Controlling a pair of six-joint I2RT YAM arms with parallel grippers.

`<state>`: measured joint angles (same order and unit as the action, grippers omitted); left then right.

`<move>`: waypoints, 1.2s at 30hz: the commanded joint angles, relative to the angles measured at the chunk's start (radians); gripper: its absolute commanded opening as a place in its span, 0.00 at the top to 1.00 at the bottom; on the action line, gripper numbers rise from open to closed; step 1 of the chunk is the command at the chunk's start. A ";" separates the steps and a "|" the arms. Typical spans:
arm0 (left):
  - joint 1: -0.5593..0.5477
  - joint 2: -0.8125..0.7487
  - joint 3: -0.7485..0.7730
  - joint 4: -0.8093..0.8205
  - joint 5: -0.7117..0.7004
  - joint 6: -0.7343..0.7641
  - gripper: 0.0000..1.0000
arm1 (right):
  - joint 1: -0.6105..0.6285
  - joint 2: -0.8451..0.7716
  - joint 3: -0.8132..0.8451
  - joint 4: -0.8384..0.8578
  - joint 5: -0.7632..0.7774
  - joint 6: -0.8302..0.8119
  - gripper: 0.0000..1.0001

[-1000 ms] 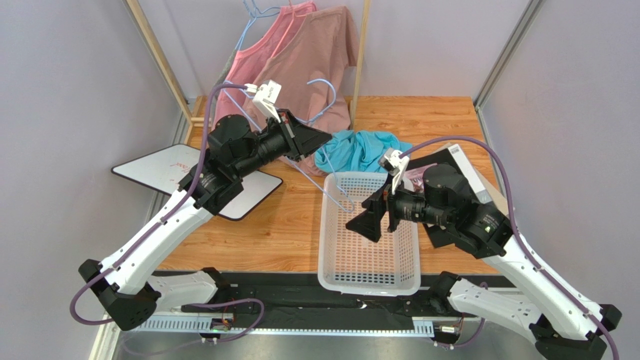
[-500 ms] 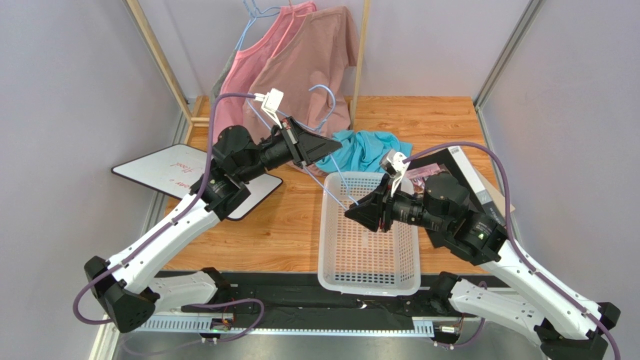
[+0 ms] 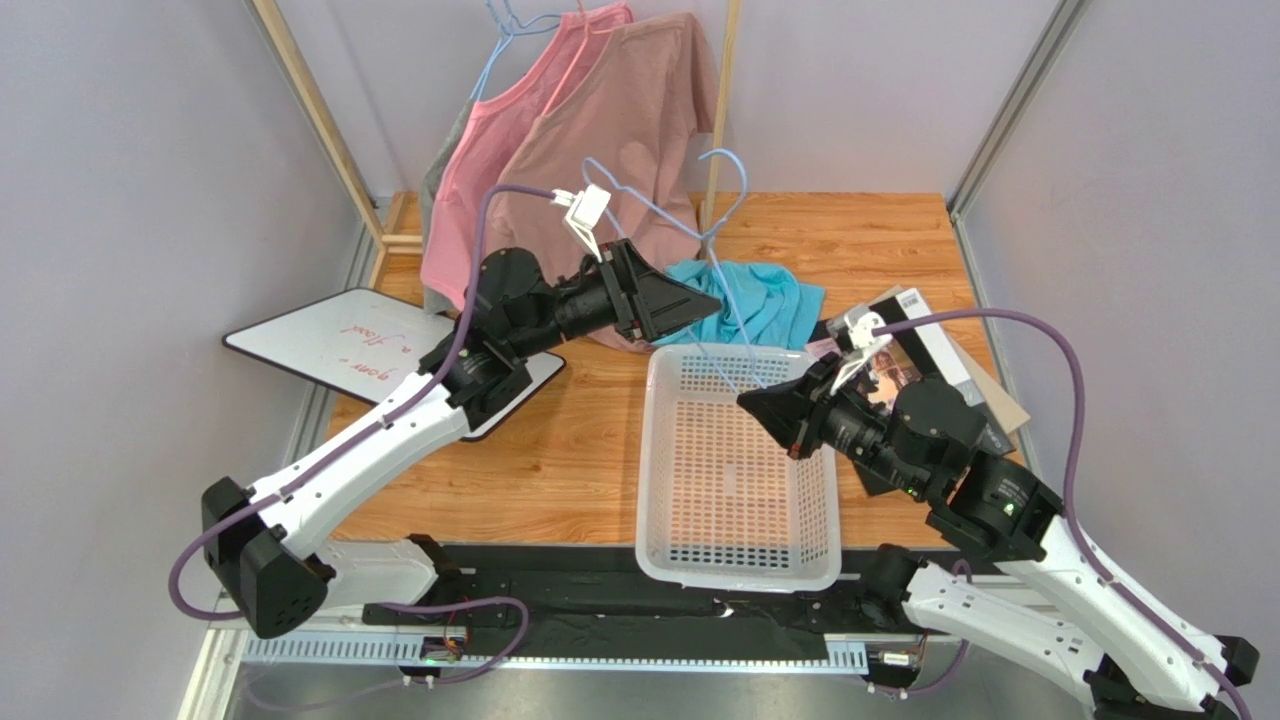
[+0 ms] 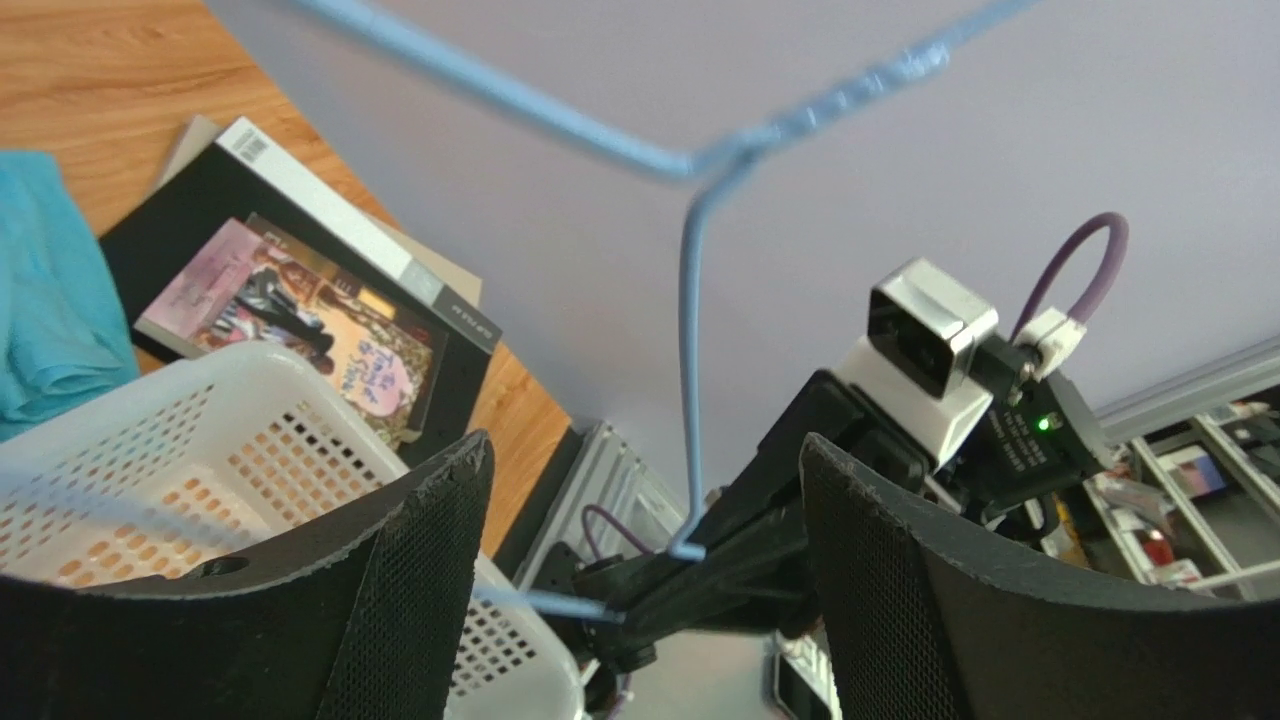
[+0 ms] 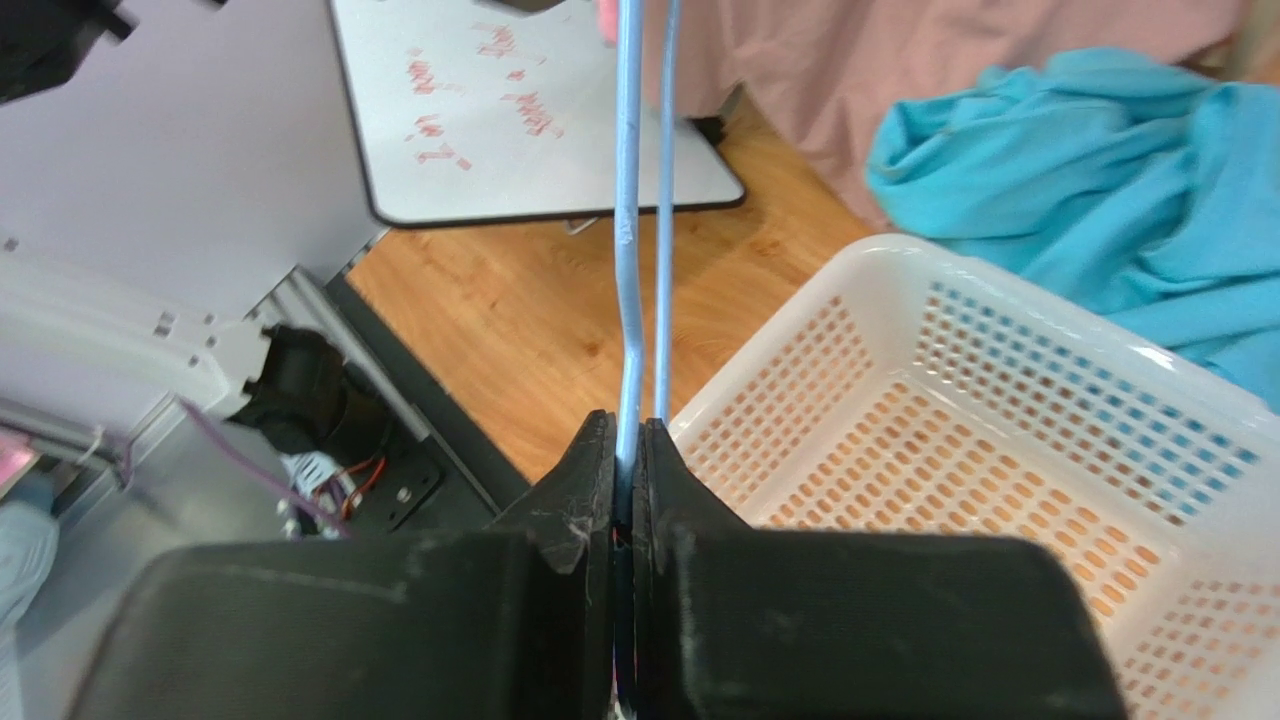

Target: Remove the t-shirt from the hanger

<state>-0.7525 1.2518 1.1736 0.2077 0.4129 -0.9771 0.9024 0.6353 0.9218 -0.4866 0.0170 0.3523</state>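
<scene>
Two claws, one hanger, one shirt, entered in order.

1. Right claw (image 5: 628,450): black two-finger gripper, jaws pressed fully together on one strand of a thin light-blue wire clothes hanger (image 5: 630,150). A second strand runs just beside the first; whether it is also pinched cannot be told.

2. Left claw (image 3: 699,308): fingers spread wide, holding nothing. It sits at 11 o'clock of the white perforated plastic basket (image 3: 706,351). In its own camera the wire crosses the gap between the fingers but appears to touch neither.

3. Turquoise short-sleeved cotton t-shirt (image 3: 747,299): a crumpled heap on the wooden tabletop (image 3: 571,450), at 12 to 1 o'clock of the basket, against its far rim. It looks free of the hanger, which stands raised above it with the hook toward 12 o'clock.

4. Hazards, as judged.
- The single thin-wire pinch gives little hold against twisting, so the frame may pivot or slip out and fall onto the shirt or basket.
- The hook stands near the pale wooden post (image 3: 723,90) and the hanging dusty brown-pink shirt (image 3: 616,120). Any swing toward 12 o'clock could snag it.
- If lowered, the frame's bottom strand passes over the heap and could catch the cloth again.
- The open left fingers could hook the wire if that arm moves across.
</scene>
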 commanded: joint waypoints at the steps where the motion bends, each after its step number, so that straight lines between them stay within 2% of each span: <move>1: -0.004 -0.135 -0.021 -0.125 -0.057 0.207 0.19 | 0.007 0.010 0.092 -0.061 0.199 0.017 1.00; 4: -0.004 -0.247 -0.070 -0.250 -0.111 0.305 0.19 | 0.006 0.078 0.132 -0.072 0.276 -0.009 1.00; 8: -0.004 -0.444 -0.153 -0.364 -0.170 0.379 0.21 | 0.006 0.208 0.212 0.032 0.386 -0.079 1.00; 14: -0.004 -0.647 -0.310 -0.395 -0.149 0.342 0.24 | 0.003 0.440 0.377 0.123 0.633 -0.162 1.00; 19: -0.004 -0.755 -0.426 -0.376 -0.137 0.318 0.25 | -0.020 0.602 0.456 0.241 0.751 -0.225 1.00; 26: -0.004 -0.836 -0.460 -0.427 -0.160 0.367 0.26 | -0.086 0.753 0.552 0.380 0.706 -0.277 1.00; 36: -0.004 -0.925 -0.444 -0.519 -0.201 0.439 0.26 | -0.174 0.908 0.692 0.411 0.617 -0.233 1.00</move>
<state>-0.7532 0.3538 0.7116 -0.2588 0.2440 -0.6010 0.7410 1.5063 1.5299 -0.1547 0.6617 0.1081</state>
